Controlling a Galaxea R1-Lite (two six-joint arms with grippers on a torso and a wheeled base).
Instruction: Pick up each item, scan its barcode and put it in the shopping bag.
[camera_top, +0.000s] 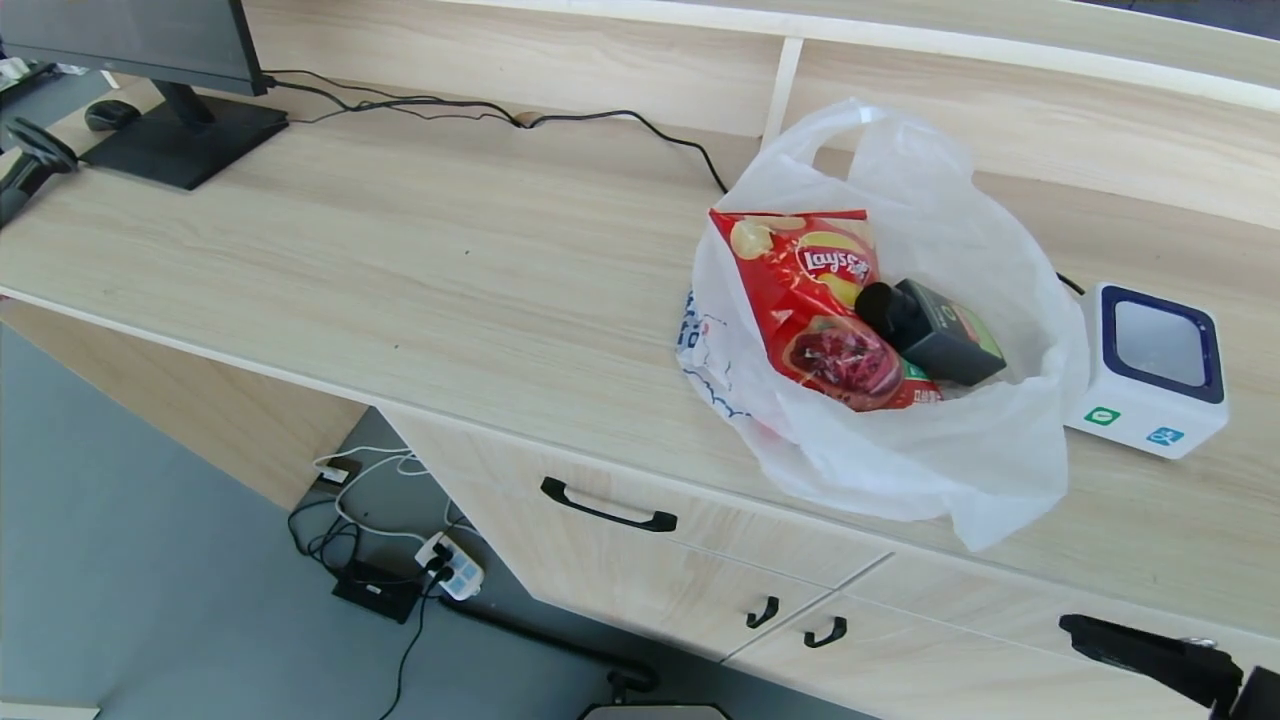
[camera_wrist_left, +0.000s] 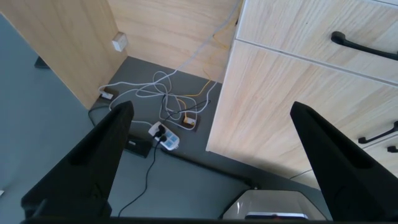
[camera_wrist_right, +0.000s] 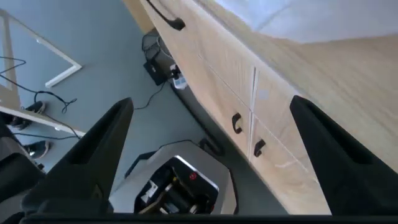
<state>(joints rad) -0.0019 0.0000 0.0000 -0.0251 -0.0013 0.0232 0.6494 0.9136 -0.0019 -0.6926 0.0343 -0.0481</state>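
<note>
Shopping bag (camera_top: 930, 200) is sitting apart from both pincers — left gripper (camera_wrist_left: 211, 106) and right gripper (camera_wrist_right: 211, 102) are hanging wide open below the counter (camera_top: 400, 270) edge, facing drawers (camera_wrist_right: 230, 81). Inside the bag a red chips packet (camera_top: 810, 300) is touching a dark box (camera_top: 945, 340); the scanner (camera_top: 1150, 370) is standing at its three o'clock, counter running broad toward nine.

We see bright, even light over the table (camera_top: 400, 270). The white shopping bag (camera_top: 900, 460) glows through its thin film and throws only a faint, soft shadow under its near edge. Beside the shopping bag the scanner (camera_top: 1160, 345) has a pale sheen on its window, and inside the shopping bag the glossy chip bag (camera_top: 800, 300) glints. In the wrist views, the left gripper (camera_wrist_left: 210, 106) and right gripper (camera_wrist_right: 211, 102) show as flat black silhouettes.
</note>
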